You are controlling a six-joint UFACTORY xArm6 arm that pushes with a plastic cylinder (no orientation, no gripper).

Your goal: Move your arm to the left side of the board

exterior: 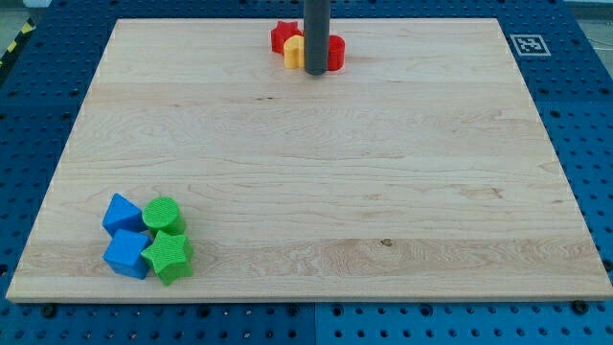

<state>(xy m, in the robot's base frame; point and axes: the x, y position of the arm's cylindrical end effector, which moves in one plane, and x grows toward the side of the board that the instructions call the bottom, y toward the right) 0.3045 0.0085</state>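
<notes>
My rod comes down from the view's top and my tip [315, 71] rests on the wooden board [316, 182] near its top edge, about at the centre. It stands in front of a cluster there: a red star-like block [283, 35], a yellow block [293, 52] and a red block [333, 54], which it partly hides. At the view's bottom left sit two blue blocks [122, 213] [126, 253], a green round block [163, 214] and a green star block [169, 257], packed together and far from my tip.
The board lies on a blue perforated table [38, 105]. A black-and-white marker tag [528, 44] sits just off the board's top right corner.
</notes>
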